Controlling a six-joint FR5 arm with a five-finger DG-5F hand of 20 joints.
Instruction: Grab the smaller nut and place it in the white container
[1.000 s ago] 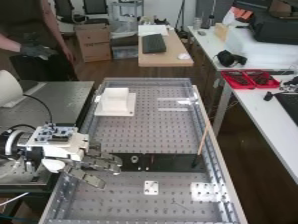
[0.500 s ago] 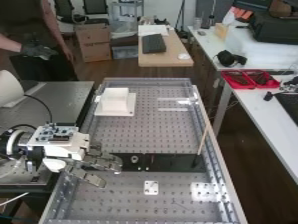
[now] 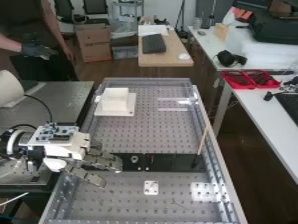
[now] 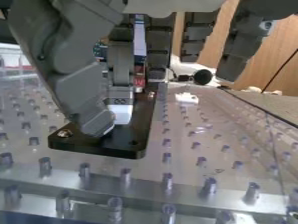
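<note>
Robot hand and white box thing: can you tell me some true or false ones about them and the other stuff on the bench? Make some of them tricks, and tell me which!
The hand is at the black bar. True.

The white container sits on a flat white base. True.

The bearing is inside the white container. False: it stands on the black bar.

The hand is bright green. False: it is dark grey.

The hand is right above the white container. False: the container is farther along the bench, away from the hand.
</note>
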